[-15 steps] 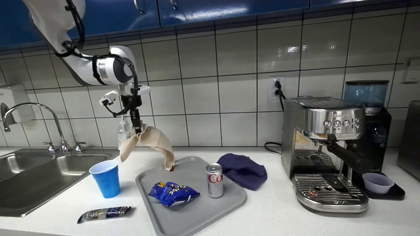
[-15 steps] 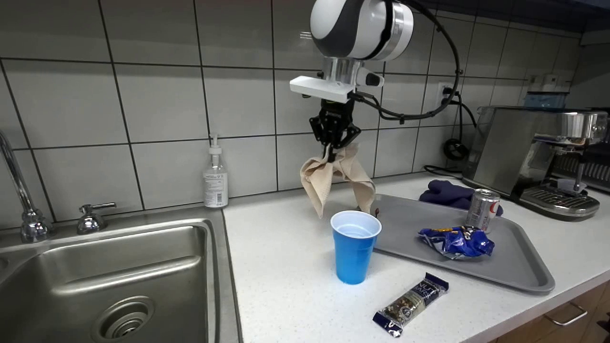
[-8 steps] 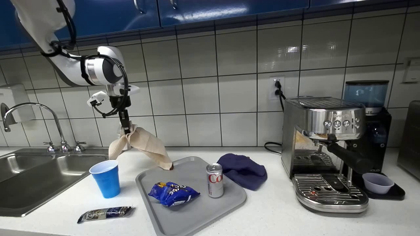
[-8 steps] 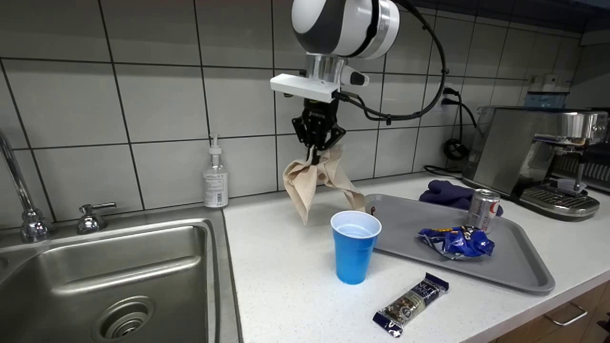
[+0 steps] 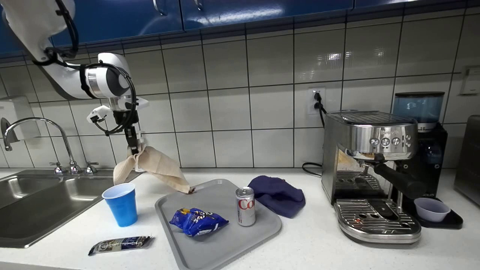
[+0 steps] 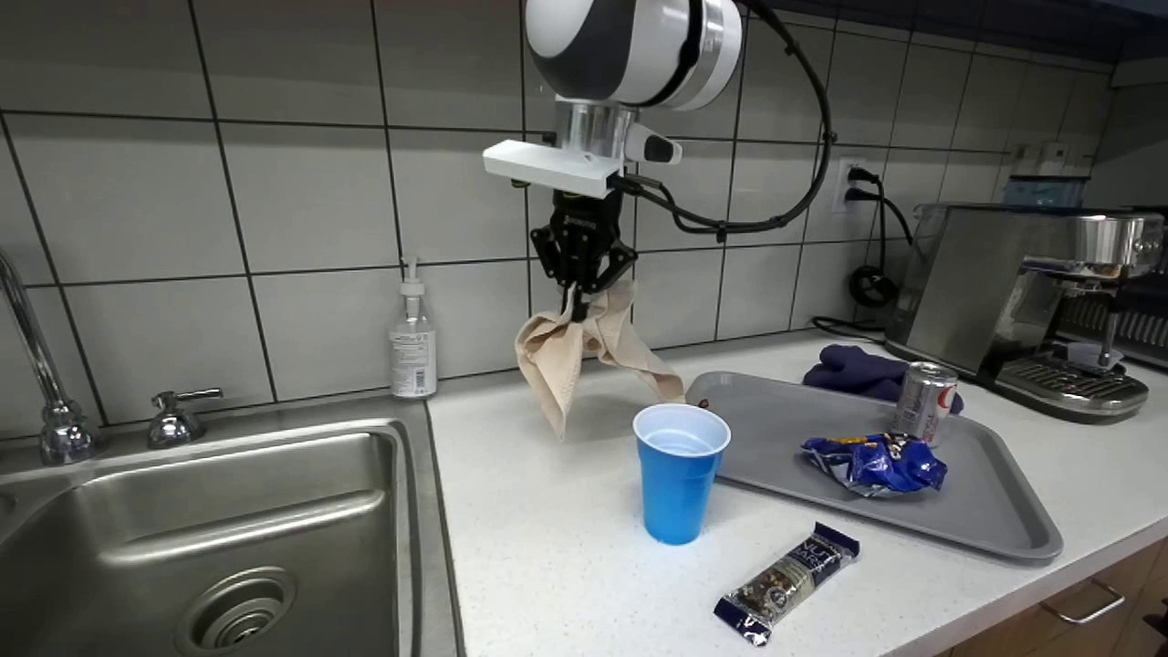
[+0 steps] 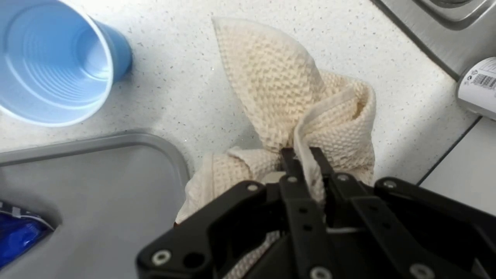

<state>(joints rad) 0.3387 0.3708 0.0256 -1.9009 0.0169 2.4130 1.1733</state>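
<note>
Above the counter, between sink and tray, the gripper pinches a bunched beige cloth in its jaws; whether the hanging end touches the tray is hard to tell. A low sideways sweep could drag those loose folds against the blue cup and tip it. Red "Co" reads on the can, "NUT" on the snack bar, a barcode on the bottle.

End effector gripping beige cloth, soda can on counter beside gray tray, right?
Not quite: an exterior view shows the soda can standing on the gray tray, not beside it. The end effector does grip the beige cloth.
</note>
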